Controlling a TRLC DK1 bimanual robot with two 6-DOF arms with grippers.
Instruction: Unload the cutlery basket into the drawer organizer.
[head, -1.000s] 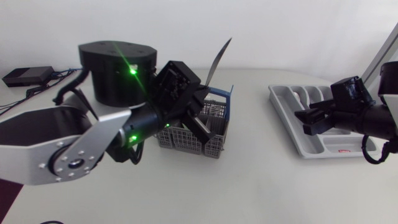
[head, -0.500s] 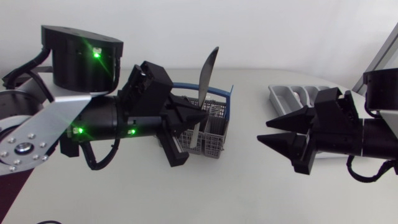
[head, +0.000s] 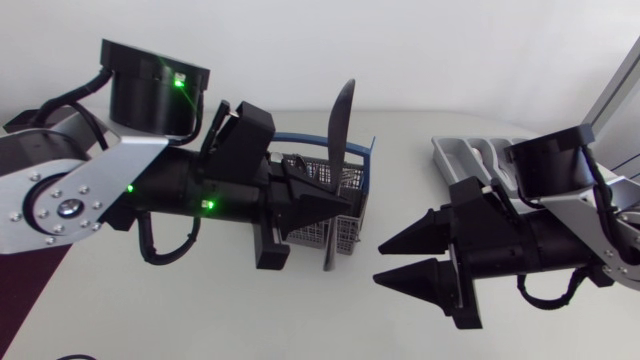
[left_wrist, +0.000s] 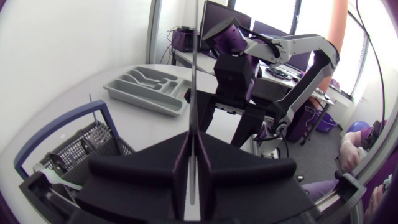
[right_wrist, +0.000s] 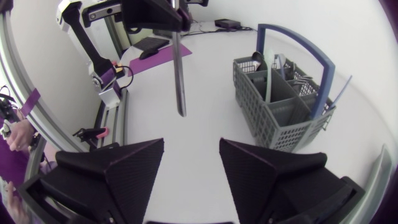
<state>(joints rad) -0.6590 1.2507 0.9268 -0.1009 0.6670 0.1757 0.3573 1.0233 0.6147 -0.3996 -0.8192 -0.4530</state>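
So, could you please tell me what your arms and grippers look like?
Both arms have silver-grey links and black joints. The left arm shows screws, green lights and looping black cables; the right arm has a black cable. The left gripper and right gripper each have two matte black wedge-shaped fingers.

The head camera looks down on the table (head: 300, 320), left arm (head: 90, 190) and right arm (head: 590, 225). Each wrist camera rides near its arm's tip, facing the other arm. All three share the basket (head: 345, 185) and knife (head: 340, 125).
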